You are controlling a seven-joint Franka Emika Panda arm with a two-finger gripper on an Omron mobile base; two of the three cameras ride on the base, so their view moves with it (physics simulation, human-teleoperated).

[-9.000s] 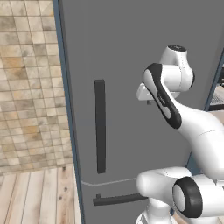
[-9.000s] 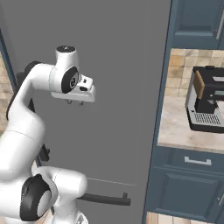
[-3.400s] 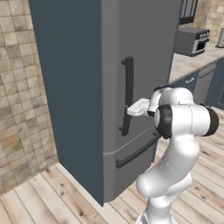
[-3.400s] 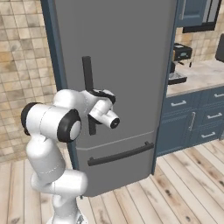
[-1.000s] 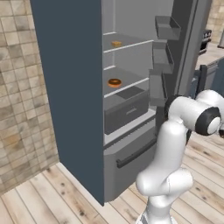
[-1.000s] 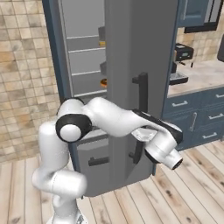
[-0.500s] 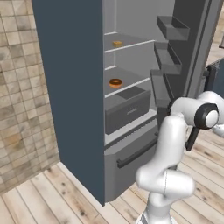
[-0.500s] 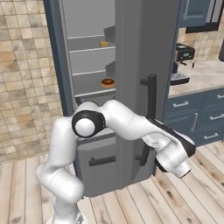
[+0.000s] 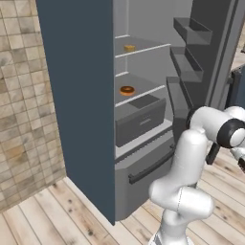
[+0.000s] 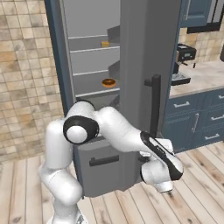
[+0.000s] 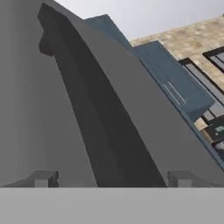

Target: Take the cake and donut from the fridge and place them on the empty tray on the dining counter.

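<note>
Slate-grey fridge open; orange-brown donut on shelf; hand spread

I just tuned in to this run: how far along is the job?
Done: the fridge door stands open. In hand: nothing; the open gripper straddles the door handle. Left: the cake and donut sit on their shelves, to be carried out.

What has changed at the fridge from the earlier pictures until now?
The fridge door, shut before, has swung wide open. The gripper, which held the black handle, has let go and now stands open around it. The donut and the cake rest on their shelves as before.
</note>
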